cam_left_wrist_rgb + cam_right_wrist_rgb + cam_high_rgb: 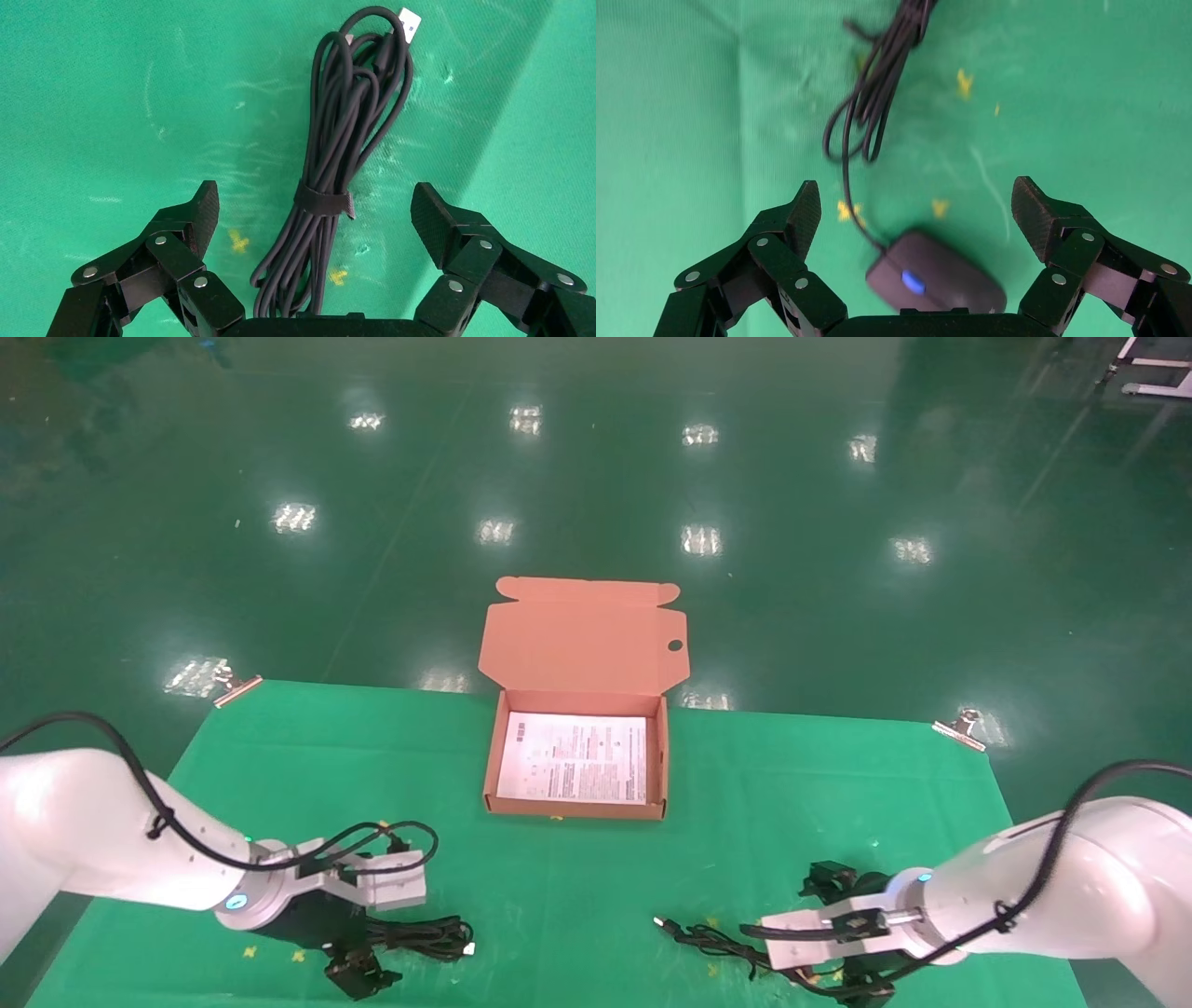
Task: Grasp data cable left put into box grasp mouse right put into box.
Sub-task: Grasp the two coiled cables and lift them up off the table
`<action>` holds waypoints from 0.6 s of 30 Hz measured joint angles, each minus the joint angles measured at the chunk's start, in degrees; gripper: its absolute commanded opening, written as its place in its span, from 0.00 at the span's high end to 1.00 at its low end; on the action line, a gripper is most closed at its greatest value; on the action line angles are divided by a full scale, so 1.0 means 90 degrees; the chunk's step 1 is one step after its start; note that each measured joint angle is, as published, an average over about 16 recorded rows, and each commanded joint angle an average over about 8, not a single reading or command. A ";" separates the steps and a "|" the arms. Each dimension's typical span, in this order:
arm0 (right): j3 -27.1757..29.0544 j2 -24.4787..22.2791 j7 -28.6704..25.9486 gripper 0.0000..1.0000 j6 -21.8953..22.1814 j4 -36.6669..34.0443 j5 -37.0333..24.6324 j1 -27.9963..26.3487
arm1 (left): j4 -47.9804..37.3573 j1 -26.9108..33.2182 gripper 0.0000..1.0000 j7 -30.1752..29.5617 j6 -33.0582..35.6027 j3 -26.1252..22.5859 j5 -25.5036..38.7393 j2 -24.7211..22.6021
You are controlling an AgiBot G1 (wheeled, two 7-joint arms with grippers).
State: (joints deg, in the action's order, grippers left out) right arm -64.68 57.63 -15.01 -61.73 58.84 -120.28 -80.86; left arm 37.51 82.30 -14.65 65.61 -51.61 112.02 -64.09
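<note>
The data cable [327, 175], a limp matte bundle cinched by a strap, is lying at lower left of the head view between the spread fingers of the left gripper [315, 210], and loose loops could be slipping out. The smooth oval mouse [937, 274] is sitting at lower right under the wide-open right gripper [916, 210], its thin cord risking snagging short of the cardboard box [577, 808] at centre.
</note>
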 measured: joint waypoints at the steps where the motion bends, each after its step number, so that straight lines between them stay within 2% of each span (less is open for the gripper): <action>1: 0.0009 0.0051 0.0041 0.00 0.0029 -0.0088 0.0037 -0.0003 | -0.0115 0.0018 0.00 0.0057 -0.0018 0.0007 -0.0016 -0.0031; 8: 0.0066 0.0426 0.0324 0.00 0.0196 -0.0677 0.0281 -0.0037 | -0.0808 0.0146 0.00 0.0478 -0.0106 0.0069 -0.0154 -0.0197; 9: 0.0073 0.0474 0.0360 0.07 0.0216 -0.0751 0.0310 -0.0043 | -0.0887 0.0160 0.00 0.0534 -0.0114 0.0078 -0.0173 -0.0212; 11: 0.0088 0.0574 0.0431 0.32 0.0262 -0.0911 0.0363 -0.0054 | -0.1050 0.0190 0.02 0.0652 -0.0131 0.0098 -0.0213 -0.0241; 16: 0.0116 0.0768 0.0569 0.94 0.0364 -0.1234 0.0455 -0.0078 | -0.1349 0.0247 0.63 0.0877 -0.0153 0.0145 -0.0308 -0.0285; 17: 0.0121 0.0794 0.0588 1.00 0.0380 -0.1280 0.0467 -0.0081 | -0.1387 0.0254 0.75 0.0908 -0.0154 0.0153 -0.0323 -0.0288; 18: 0.0125 0.0816 0.0606 1.00 0.0394 -0.1320 0.0477 -0.0084 | -0.1419 0.0261 0.88 0.0935 -0.0154 0.0160 -0.0338 -0.0290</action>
State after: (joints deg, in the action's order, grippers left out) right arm -63.56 64.98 -9.56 -58.18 46.97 -115.98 -81.62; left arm 24.73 84.64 -6.23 64.22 -50.17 108.98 -66.71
